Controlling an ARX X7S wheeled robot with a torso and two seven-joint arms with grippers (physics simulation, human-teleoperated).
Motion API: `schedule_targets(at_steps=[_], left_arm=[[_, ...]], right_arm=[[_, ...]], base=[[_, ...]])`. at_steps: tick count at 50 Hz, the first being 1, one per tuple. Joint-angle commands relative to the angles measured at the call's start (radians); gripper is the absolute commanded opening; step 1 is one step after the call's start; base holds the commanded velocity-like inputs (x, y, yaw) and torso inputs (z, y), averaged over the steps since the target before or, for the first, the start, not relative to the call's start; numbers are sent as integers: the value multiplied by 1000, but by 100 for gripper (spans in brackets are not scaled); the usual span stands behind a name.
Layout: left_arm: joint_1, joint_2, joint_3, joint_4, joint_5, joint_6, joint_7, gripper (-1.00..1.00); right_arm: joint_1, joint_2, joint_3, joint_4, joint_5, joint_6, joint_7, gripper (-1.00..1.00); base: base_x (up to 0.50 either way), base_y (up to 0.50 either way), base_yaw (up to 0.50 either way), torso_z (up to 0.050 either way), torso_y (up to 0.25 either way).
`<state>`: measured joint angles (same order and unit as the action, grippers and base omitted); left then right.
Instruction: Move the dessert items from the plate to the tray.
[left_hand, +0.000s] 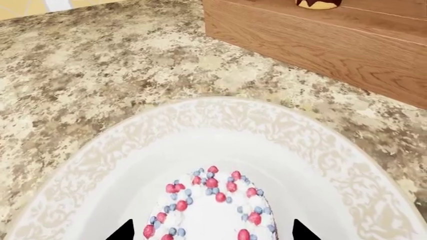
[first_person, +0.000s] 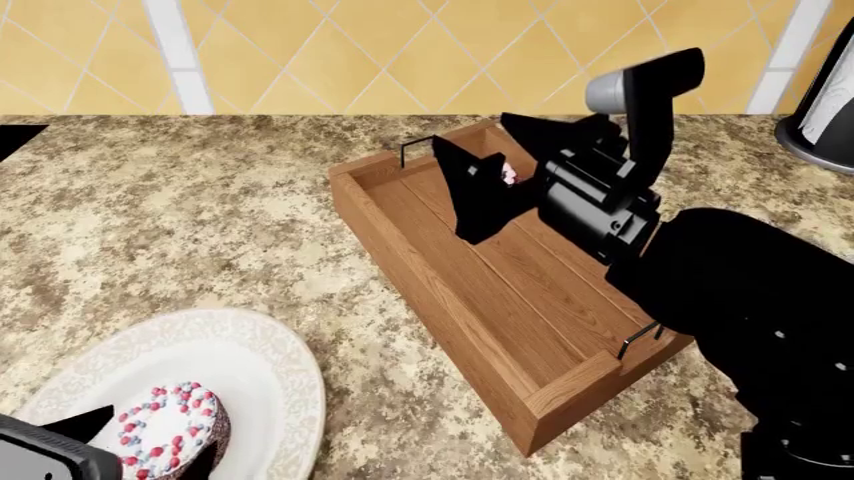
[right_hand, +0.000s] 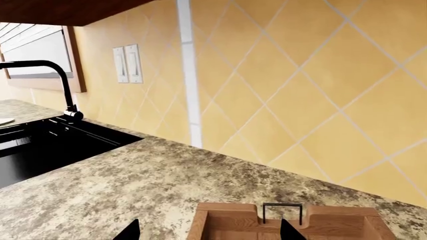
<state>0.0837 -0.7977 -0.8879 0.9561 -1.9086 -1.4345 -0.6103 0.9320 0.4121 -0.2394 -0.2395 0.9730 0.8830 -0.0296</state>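
Note:
One dessert item (left_hand: 210, 210), a round cake with white frosting and red and blue dots, sits on the white plate (left_hand: 220, 125) at the head view's lower left. My left gripper (left_hand: 212, 232) is open, with a fingertip (left_hand: 123, 231) on either side of the cake and small gaps showing. The wooden tray (first_person: 507, 300) lies mid-counter. A second dessert item (left_hand: 319, 4) rests in its far end, mostly hidden in the head view behind my right gripper (first_person: 470, 128). That gripper hangs open and empty over the tray's far end (right_hand: 287, 225) by the wire handle (right_hand: 280, 212).
Speckled granite counter (first_person: 200, 210) runs back to a yellow tiled wall (first_person: 400, 50). A black sink (right_hand: 40, 145) with a faucet (right_hand: 47, 65) lies off to the left of the tray. A dark appliance (first_person: 821, 110) stands at the back right. My right arm (first_person: 747, 300) overhangs the tray's near corner.

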Motion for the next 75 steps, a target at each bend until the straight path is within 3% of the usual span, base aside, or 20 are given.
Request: schedule_targets(at_steps=[1, 3, 4, 19, 27, 32, 33, 34, 35, 37, 39, 46, 58, 64, 69, 75], left_arm=[[-26, -120, 132, -63, -30, 71, -65, 100], [-33, -127, 143, -67, -22, 71, -65, 100], [-37, -128, 148, -69, -17, 71, -65, -100], [-118, -196, 246, -82, 7, 118, -107, -100], [-336, -432, 411, -109, -116, 314, -170, -100], [-531, -599, 608, -111, -125, 498, -122, -100], [-681, -449, 758, -246, -143, 348, -200, -100], [-831, -304, 908, -327, 7, 330, -51, -100], [-981, -204, 1058, -397, -21, 274, -139, -100], [-1281, -111, 1357, -472, 50, 237, -94, -100], [-1553, -73, 1367, -507, 94, 226, -66, -100], [-1627, -41, 1378, -545, 93, 212, -69, -100], [-1632, -70, 1392, -541, 57, 209, -106, -100], [-1634, -36, 1421, -568, 100, 192, -80, -100], [-1586, 71, 1481, -656, 287, 212, 85, -100], [-1559, 228, 1629, -804, 587, 324, 376, -100]], right_arm=[[-8, 1, -3, 14, -3, -13, -8, 100], [-8, 2, -3, 14, -3, -14, -8, 100], [-8, 2, -3, 14, -3, -14, -8, 100], [-14, 3, -4, 16, 3, -20, -7, 100], [-7, 6, 4, 9, 16, -17, 0, 100], [-5, 10, 14, -2, 29, -14, 7, 100], [5, 18, 35, -20, 47, -6, 25, 100], [10, 25, 49, -31, 59, 0, 36, 100], [11, 31, 59, -39, 68, 4, 43, 100], [13, 40, 72, -43, 76, 6, 49, 100], [12, 45, 78, -44, 80, 6, 51, 100], [15, 55, 88, -55, 97, 16, 64, 100], [22, 48, 72, -46, 89, 9, 57, 100], [22, 51, 80, -47, 94, 6, 62, 100], [73, 24, 176, -106, 118, -68, 113, 100], [174, -1, 277, -185, 154, -130, 197, 100]], base=[[0, 0, 0, 0, 0], [0, 0, 0, 0, 0], [0, 0, 0, 0, 0], [0, 0, 0, 0, 0], [0, 0, 0, 0, 0], [0, 0, -1, 0, 0], [0, 0, 0, 0, 0], [0, 0, 0, 0, 0], [0, 0, -3, 0, 0], [0, 0, -1, 0, 0], [0, 0, 0, 0, 0], [0, 0, 0, 5, 3], [0, 0, 0, 50, 79], [0, 0, 0, 50, 78], [0, 0, 0, 24, 31], [0, 0, 0, 0, 0]])
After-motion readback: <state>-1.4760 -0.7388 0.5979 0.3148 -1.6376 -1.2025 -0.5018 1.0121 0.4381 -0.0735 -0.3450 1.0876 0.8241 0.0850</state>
